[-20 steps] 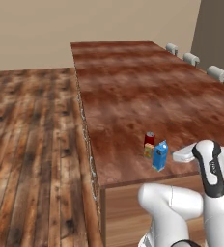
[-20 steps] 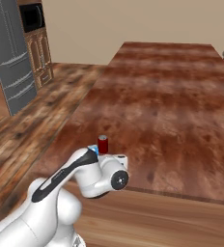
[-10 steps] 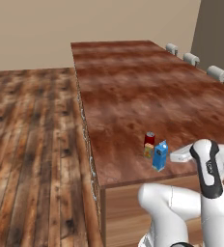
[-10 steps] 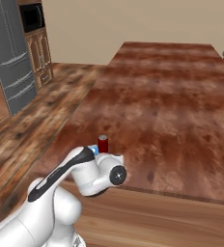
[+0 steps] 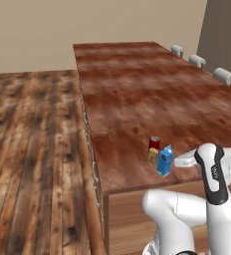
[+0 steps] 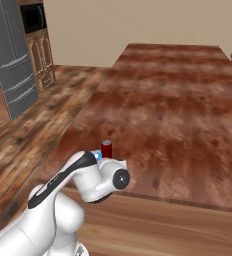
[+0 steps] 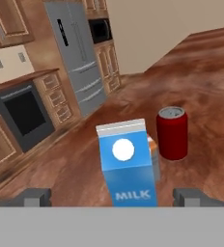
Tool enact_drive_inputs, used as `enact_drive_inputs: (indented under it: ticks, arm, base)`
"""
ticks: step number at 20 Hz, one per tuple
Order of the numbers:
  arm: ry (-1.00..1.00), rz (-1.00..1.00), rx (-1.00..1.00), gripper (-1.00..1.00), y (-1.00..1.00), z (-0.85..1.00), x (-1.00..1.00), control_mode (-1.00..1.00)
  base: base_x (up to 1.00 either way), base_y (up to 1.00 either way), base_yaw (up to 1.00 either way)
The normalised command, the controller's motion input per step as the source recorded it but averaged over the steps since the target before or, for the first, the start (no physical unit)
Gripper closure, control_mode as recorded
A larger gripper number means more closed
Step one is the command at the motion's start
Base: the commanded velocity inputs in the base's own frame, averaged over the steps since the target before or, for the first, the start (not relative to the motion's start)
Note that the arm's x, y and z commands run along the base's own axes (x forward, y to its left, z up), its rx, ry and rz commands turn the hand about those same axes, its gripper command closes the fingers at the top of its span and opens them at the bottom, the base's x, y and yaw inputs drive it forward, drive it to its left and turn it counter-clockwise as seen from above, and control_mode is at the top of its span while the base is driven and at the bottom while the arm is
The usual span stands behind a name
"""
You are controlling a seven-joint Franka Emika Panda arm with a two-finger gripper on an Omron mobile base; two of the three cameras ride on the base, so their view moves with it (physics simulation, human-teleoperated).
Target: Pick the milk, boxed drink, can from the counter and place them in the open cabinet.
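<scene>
The two-finger gripper (image 7: 114, 197) has its jaws spread wide and holds nothing; in the hand view its dark fingertips (image 7: 34, 197) stand to either side of the blue gable-topped milk carton (image 7: 127, 164), which sits between them but apart from both. No contact yet, as far as can be told.

Taking that milk carton as the landmark: the small yellow-orange boxed drink (image 7: 153, 144) stands just behind it, mostly hidden by it in the hand view, and the small red can with a silver top (image 7: 172, 132) stands a little further back. In the left base view the three cluster near the front edge of the long reddish-brown wood-grain counter (image 5: 137, 94), with the carton nearest the white arm. Well beyond the carton in the hand view are a grey refrigerator (image 7: 77, 58) and a dark oven front (image 7: 22, 116).

The step in hand looks like the approach to the first item, the milk. The next move likely calls for easing the hand forward until the carton's flat sides lie squarely between the fingers, then closing. The boxed drink stands close behind, so pushing too far could knock it.
</scene>
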Motion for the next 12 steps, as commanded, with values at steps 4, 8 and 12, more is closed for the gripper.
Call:
enact_drive_inputs:
  ticks: [4, 8, 12]
  arm:
    - [0.08, 0.00, 0.00, -1.00, 0.18, -0.15, 0.18, -1.00]
    - [0.05, 0.00, 0.00, -1.00, 0.09, -0.10, 0.33, -1.00]
    - [0.05, 0.00, 0.00, -1.00, 0.06, -0.12, 0.38, -1.00]
  base:
    - [0.00, 0.00, 0.00]
    - [0.00, 0.00, 0.00]
    - [0.00, 0.00, 0.00]
